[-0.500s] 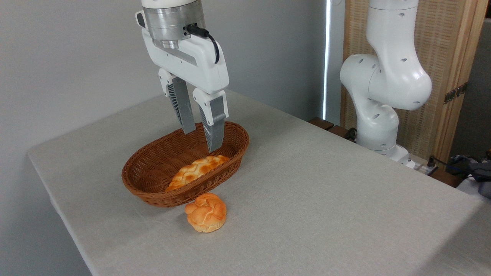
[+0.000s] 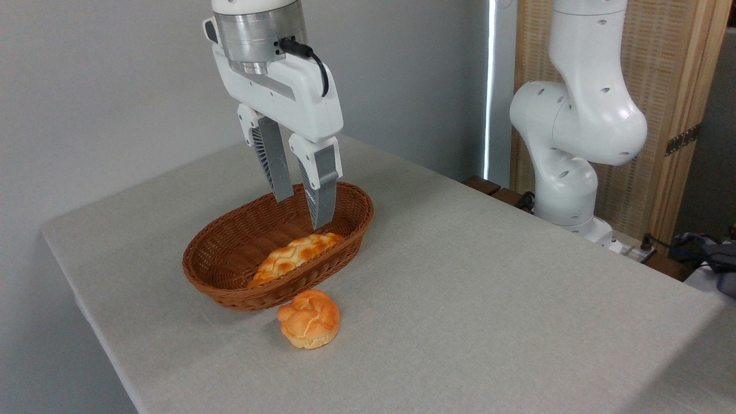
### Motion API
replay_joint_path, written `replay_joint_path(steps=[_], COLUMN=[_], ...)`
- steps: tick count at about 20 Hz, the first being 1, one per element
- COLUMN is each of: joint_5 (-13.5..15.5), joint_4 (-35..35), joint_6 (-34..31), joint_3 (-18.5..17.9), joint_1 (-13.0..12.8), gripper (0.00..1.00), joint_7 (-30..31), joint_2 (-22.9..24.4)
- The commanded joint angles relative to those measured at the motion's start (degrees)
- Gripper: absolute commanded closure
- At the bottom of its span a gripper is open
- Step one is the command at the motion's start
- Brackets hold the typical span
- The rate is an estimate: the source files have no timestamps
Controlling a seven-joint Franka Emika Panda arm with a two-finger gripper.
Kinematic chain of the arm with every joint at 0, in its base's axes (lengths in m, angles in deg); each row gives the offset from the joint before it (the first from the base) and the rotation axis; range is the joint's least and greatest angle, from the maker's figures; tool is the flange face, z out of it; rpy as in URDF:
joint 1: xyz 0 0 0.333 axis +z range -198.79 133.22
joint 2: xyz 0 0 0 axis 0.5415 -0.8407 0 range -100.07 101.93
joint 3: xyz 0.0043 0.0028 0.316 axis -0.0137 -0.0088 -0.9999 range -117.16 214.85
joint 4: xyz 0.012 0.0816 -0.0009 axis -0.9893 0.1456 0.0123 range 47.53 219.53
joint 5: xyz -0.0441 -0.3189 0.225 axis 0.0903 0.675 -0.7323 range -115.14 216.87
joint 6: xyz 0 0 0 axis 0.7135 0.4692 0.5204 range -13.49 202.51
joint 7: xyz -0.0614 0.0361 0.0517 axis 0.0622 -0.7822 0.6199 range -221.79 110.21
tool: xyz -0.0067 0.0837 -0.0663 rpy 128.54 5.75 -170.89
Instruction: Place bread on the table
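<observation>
Since half a second ago almost nothing has shifted: the gripper (image 2: 303, 211) sits at nearly the same height over the basket, and the bread, the bun and the basket lie where they were.

The table (image 2: 489, 299), covered in light grey-beige cloth, fills most of the view, with the white arm rising from its base at the far right edge. The brown oval wicker basket (image 2: 230, 276) rests on the cloth left of centre. Above it the gripper points down, its two grey ribbed fingers (image 2: 323, 190) spread a little apart with nothing between them, the tips well above the basket and clear of the loaf.

The bread (image 2: 293, 256), a long braided golden loaf, lies inside the basket along its near wall, one end below the fingertips. A small round knotted bun (image 2: 309, 326) sits on the table just in front of the basket
</observation>
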Motion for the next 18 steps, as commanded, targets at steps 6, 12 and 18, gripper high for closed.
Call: replay_joint_path(steps=[6,12,18], joint_5=[-0.37,-0.37,-0.28], joint_4=[-0.49,0.04,1.62], joint_6=[-1.15,-1.06,-0.62], joint_3=[-0.04,0.04,0.84], joint_1=[0.02,0.02,-0.16], gripper=[0.00,0.00,0.00], joint_7=[-0.98,-0.98,-0.72], joint_2=[-0.09,0.26,0.44])
